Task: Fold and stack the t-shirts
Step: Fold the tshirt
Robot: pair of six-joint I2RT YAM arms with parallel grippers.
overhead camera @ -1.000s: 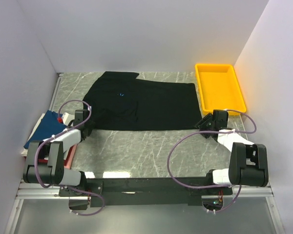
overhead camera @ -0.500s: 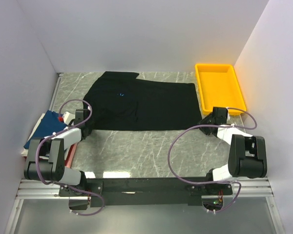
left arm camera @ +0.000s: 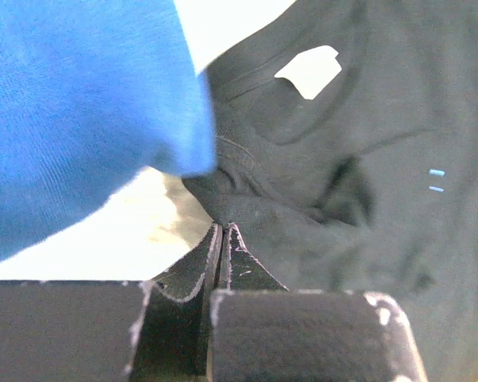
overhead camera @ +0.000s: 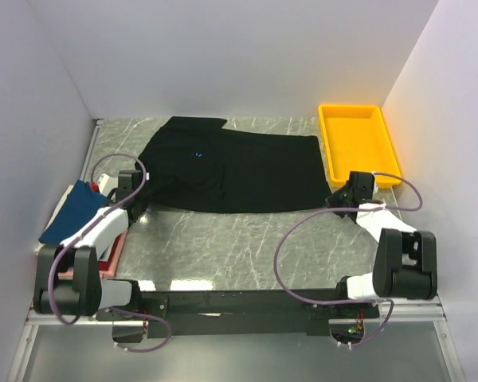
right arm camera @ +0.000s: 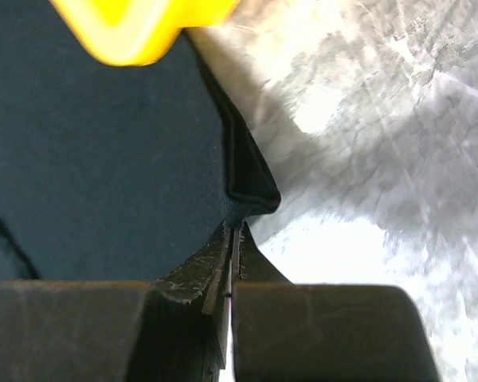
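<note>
A black t-shirt (overhead camera: 231,171) lies spread across the back half of the marble table, its white neck label (left arm camera: 309,70) showing in the left wrist view. My left gripper (overhead camera: 140,208) (left arm camera: 225,227) is shut, its tips pinching the shirt's near left edge (left arm camera: 247,207). At the near right corner (right arm camera: 251,191) my right gripper (overhead camera: 333,204) (right arm camera: 235,228) is shut on a raised fold of the black cloth. A folded navy-blue t-shirt (overhead camera: 73,213) (left arm camera: 72,119) lies on a red one (overhead camera: 114,248) and a pink one at the table's left edge, beside the left arm.
A yellow tray (overhead camera: 357,143) (right arm camera: 139,28) stands at the back right, just beyond the right gripper. White walls close in the left, back and right sides. Bare marble (overhead camera: 239,243) stretches between the shirt and the arm bases.
Both grippers have closed on the black t-shirt's near edge. The right arm barely moved at the right corner; the left arm's elbow swung down and left.
</note>
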